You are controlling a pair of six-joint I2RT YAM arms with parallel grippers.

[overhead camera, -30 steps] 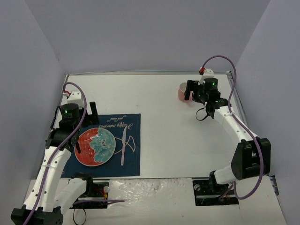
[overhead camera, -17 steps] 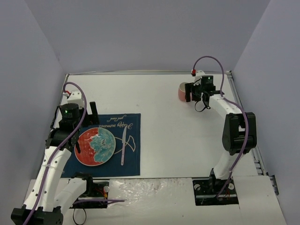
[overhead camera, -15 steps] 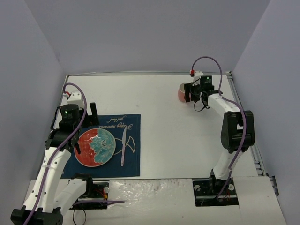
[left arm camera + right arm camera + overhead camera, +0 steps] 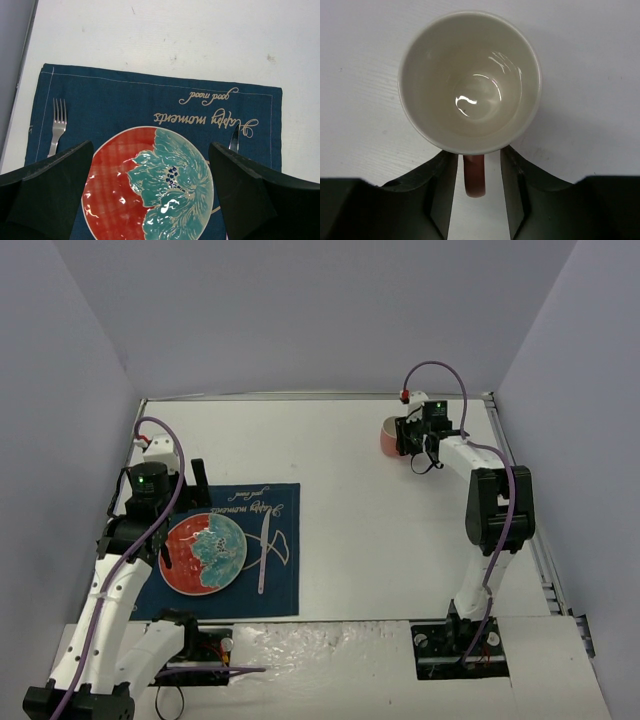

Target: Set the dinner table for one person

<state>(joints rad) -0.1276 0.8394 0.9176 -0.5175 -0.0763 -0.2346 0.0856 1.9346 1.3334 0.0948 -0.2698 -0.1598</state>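
Note:
A pink mug point(image 4: 387, 438) with a cream inside point(image 4: 470, 80) stands upright at the far right of the white dinner table point(image 4: 380, 540). My right gripper point(image 4: 405, 437) straddles its handle point(image 4: 474, 175). The jaws stand narrowly open, with a thin gap on each side of the handle point(image 4: 477, 162). A red and teal plate point(image 4: 205, 553) lies on a navy placemat point(image 4: 285, 590), with a knife point(image 4: 263, 550) to its right and a fork point(image 4: 56, 125) to its left. My left gripper point(image 4: 183, 515) hovers wide open above the plate point(image 4: 150, 190), holding nothing.
The placemat point(image 4: 125, 100) sits near the table's left front. Grey walls close in the table on the left, back and right. The mug stands close to the back right corner.
My right arm has reached further toward the mug, and its jaws have narrowed around the handle. The left arm has not moved.

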